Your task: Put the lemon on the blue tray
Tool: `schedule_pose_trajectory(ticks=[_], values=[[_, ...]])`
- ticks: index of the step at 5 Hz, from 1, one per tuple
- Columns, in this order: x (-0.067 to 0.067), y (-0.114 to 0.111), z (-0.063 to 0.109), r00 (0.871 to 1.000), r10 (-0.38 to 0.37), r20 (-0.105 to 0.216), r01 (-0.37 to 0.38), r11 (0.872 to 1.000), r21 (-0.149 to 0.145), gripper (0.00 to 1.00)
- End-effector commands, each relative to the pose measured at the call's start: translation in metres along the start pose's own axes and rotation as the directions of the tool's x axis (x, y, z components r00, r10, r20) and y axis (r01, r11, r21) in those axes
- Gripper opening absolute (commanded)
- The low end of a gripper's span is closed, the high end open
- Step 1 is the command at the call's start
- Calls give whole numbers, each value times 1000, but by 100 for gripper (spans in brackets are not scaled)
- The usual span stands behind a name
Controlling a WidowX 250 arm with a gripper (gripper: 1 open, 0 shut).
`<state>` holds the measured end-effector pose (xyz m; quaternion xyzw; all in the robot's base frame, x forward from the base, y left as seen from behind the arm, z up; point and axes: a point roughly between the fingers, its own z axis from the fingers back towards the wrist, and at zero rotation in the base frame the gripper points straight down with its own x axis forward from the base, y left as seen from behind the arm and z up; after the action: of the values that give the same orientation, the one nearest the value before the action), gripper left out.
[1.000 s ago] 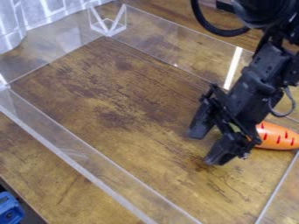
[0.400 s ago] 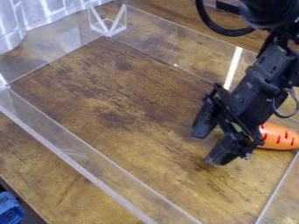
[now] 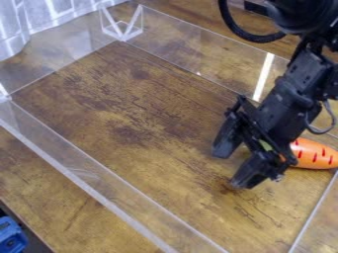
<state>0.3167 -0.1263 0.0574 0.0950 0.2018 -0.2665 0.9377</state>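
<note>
Table (image 3: pixel 119 109): worn brown wood, a visible grain running along the boards, darker stains and scuffs near the middle.
Enclosure (image 3: pixel 79 168): clear plastic walls standing on the wood, thin and glossy, catching pale reflections along their top edges; the near wall runs diagonally from the left edge toward the bottom of the frame, the far wall from upper middle toward the right.
Corner piece (image 3: pixel 122 20): a small clear triangular bracket at the far corner of the walls, upright.
Arm (image 3: pixel 297 84): black, boxy and matte, coming down from the upper right, with a looped black cable (image 3: pixel 251 25) above it.
Gripper (image 3: pixel 251 163): black, angular fingers pointing down and left toward the wood, tips just above or at the surface; the fingers appear set somewhat apart with nothing visible between them, though the dark shapes blur together.
Carrot-like object (image 3: pixel 314 154): orange, tapered, smooth with short bright red stripes, lying flat on the wood just to the right of the gripper, partly hidden behind it.
Blue item (image 3: pixel 7 237): a small patch of bright blue plastic at the bottom left corner, outside the clear wall, too cropped to identify.
Lemon: no yellow fruit shows anywhere in the view; its location cannot be told.
</note>
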Motion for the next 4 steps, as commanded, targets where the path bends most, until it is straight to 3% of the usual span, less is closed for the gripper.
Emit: schedule_pose_trajectory(ticks=[1,2,3,4], values=[[1,-5,12,998,25,60,-25,1000,1,0],[-4,-3,9,997,53,53,-53,999,-4,100],[-7,1,4,996,76,46,-76,997,-4,100],[-1,3,1,997,66,48,-66,998,-1,0]])
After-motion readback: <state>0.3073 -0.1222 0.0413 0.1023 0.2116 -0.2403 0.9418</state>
